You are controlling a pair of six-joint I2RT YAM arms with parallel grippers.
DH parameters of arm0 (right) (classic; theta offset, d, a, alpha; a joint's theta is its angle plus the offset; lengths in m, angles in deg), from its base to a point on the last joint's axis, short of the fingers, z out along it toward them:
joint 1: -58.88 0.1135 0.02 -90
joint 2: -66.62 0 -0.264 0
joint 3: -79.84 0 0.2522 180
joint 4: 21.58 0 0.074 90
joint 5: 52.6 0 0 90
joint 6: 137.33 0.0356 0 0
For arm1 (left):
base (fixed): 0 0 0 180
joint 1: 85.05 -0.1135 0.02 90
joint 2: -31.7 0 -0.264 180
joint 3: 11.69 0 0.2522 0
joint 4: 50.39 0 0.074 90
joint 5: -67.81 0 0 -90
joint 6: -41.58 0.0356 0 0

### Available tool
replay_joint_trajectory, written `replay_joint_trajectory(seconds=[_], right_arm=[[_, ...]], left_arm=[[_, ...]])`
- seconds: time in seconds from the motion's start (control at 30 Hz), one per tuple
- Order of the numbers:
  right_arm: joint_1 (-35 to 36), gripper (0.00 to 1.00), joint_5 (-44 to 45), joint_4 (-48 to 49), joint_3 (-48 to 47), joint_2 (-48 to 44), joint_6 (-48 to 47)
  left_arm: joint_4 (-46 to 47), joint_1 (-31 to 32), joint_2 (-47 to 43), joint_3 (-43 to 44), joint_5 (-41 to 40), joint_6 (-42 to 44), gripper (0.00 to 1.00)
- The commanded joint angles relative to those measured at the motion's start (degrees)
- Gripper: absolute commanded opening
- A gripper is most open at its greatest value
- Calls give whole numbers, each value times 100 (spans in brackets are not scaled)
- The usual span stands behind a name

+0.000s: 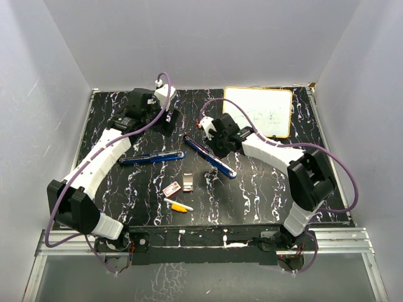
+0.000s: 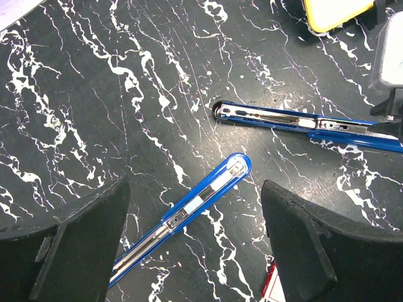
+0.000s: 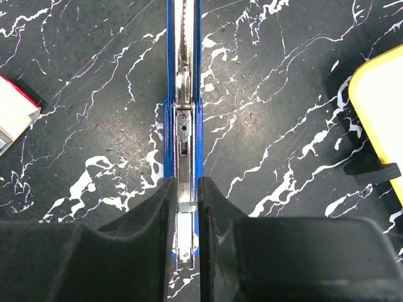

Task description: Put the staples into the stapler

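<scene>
While my right pincer [image 3: 186, 189] clamps the open stapler [image 3: 182, 94] and my left pincer [image 2: 195, 185] gapes wide and empty, the staples [image 1: 187, 184] lie beside their box [image 1: 171, 189]: loading not yet begun.

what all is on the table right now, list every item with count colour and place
long blue metal stapler parts: two, blue with silver rails, mid table; one left, one angled right of centre
small cardboard staple box: one, red and white, nearer than the stapler parts
short metal staple strip: one, silvery grey, just right of the box
marker pen: one, yellow and white, nearer than the box
rectangular whiteboard: one, white with a yellow frame, far right
marbled table: one, black with white veins
left gripper: one, black, open, holding nothing
right gripper: one, black, shut on the right stapler part
</scene>
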Motion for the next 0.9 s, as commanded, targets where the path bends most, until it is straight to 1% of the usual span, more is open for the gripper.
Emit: replay_joint_trajectory(seconds=[0.0, 0.33, 0.4, 0.87], right_arm=[[65, 12, 8, 103, -291, 93, -43], [114, 12, 95, 35, -388, 165, -35], [121, 12, 111, 26, -392, 325, -35], [128, 12, 181, 4, -437, 374, -37]], left_arm=[[-16, -51, -181, 132, -17, 31, 83], [-25, -53, -199, 132, 1, 37, 84], [-25, -53, -199, 132, 4, 39, 84], [-34, -62, -208, 132, 19, 43, 84]])
